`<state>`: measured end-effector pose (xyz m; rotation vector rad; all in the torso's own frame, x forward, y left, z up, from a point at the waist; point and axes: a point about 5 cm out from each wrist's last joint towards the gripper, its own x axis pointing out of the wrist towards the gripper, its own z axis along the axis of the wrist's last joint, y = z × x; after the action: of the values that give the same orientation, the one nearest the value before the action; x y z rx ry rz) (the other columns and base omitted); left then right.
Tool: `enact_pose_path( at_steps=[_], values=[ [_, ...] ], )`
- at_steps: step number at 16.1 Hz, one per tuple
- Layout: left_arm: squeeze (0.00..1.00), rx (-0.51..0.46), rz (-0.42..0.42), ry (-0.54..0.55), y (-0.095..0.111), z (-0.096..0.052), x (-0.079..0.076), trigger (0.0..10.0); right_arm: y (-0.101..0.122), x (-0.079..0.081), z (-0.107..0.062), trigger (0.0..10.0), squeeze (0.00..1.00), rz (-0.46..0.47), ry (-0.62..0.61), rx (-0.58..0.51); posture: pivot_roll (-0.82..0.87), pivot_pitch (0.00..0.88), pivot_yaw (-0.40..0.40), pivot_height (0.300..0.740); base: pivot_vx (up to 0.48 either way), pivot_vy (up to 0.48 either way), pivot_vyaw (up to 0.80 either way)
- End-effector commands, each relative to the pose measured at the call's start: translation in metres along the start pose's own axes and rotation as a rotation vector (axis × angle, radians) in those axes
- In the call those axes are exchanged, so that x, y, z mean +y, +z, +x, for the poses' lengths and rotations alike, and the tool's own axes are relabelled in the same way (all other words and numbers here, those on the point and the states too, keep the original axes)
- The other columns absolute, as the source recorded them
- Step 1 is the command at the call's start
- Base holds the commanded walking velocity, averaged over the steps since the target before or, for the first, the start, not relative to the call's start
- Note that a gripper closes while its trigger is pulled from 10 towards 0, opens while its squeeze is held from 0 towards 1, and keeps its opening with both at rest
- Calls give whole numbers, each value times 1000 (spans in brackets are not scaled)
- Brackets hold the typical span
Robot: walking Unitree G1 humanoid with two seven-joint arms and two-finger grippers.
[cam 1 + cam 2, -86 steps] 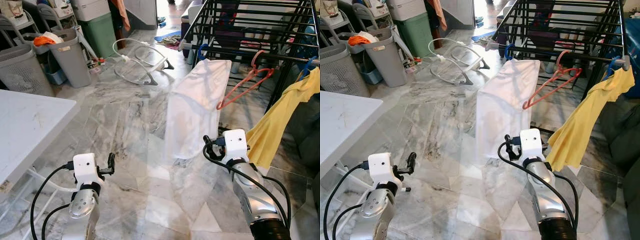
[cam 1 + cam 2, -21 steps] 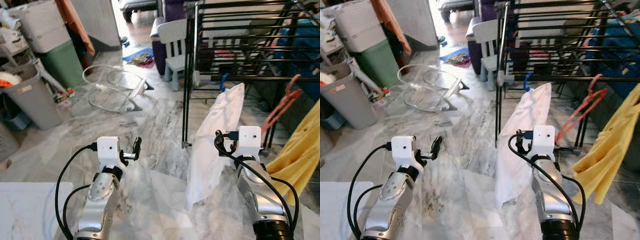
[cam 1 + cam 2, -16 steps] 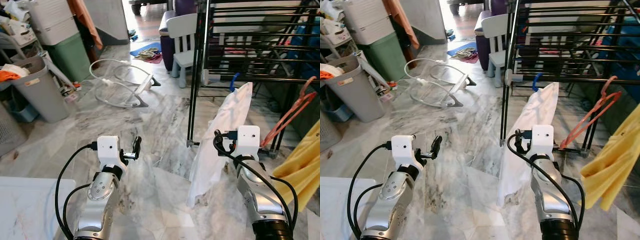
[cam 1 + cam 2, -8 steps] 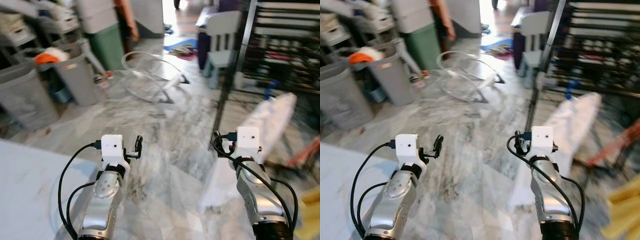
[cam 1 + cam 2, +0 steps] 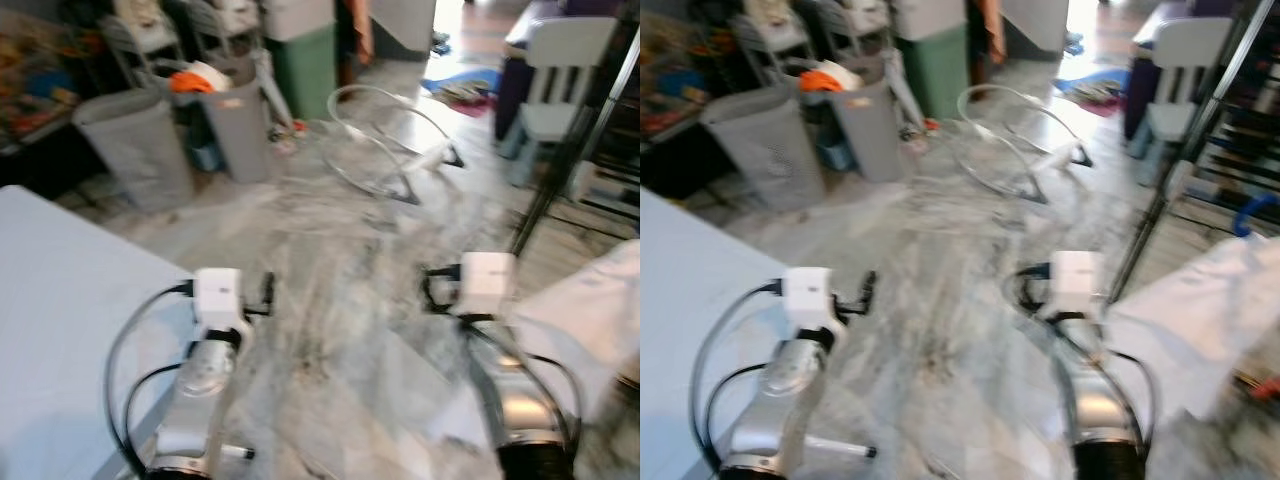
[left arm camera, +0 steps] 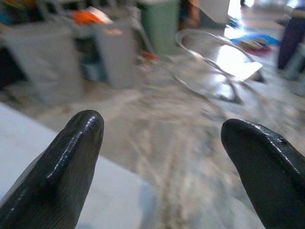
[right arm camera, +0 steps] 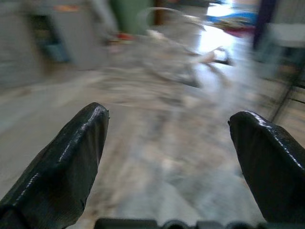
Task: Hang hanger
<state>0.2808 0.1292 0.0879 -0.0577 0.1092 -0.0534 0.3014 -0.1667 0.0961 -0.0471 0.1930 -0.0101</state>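
Blurred frames. Left pincer (image 6: 162,157) wide, empty, beside white worktop (image 5: 60,300). Right pincer (image 7: 174,157) wide, empty, over marble floor (image 5: 340,250); white garment (image 5: 1205,310) nr it.

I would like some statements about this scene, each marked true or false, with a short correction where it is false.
1. Both grippers are open and hold nothing. True: the left gripper and the right gripper each show a wide gap between the fingers.
2. A green bin stands on the white table. False: the green bin stands on the floor, far beyond the white table.
3. Something orange lies in a grey laundry basket. True: the orange cloth sits at the top of the grey laundry basket.
4. The white garment lies to the robot's left. False: the white garment is on its right.
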Motion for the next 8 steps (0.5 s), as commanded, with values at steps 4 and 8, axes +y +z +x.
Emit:
enact_pose_path(
  at_steps=[4, 8],
  values=[
    [0, -20, 13, 16, 7, -4, 0, 10000, 11, -6, 1, 10000, 0, -8, -7, -47, -182, 0, 100, 740, -247, 0, 0],
    [0, -22, 21, 31, 10, -6, 3, 10000, 15, -3, 1, 10000, 0, -10, 16, -69, -173, 0, 89, 740, -282, 0, 0]
  ],
)
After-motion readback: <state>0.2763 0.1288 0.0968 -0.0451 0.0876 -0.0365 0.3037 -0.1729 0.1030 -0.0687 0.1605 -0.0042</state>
